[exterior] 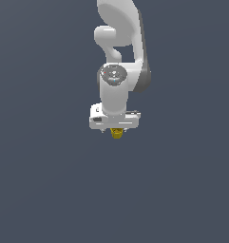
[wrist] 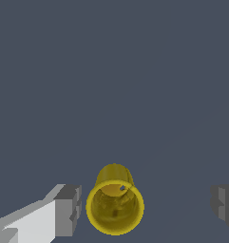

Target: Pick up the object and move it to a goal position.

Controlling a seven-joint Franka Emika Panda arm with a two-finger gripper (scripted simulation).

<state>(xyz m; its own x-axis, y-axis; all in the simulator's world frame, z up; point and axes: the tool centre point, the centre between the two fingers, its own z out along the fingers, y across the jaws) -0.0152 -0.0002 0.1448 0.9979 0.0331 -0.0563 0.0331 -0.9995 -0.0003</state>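
The object is a small yellow-gold cup (exterior: 117, 134) with an open mouth, seen just under the white hand in the exterior view. In the wrist view the cup (wrist: 115, 206) stands between my two grey fingertips (wrist: 68, 209), closer to one of them, with a small gap on that side and a wide gap to the other fingertip. My gripper (exterior: 115, 129) is open and straddles the cup without touching it; in the wrist view the gripper (wrist: 147, 209) has its jaws spread wide. The arm hangs straight down over the cup.
A flat dark grey-blue floor (exterior: 49, 190) fills both views. No other object or goal marker shows.
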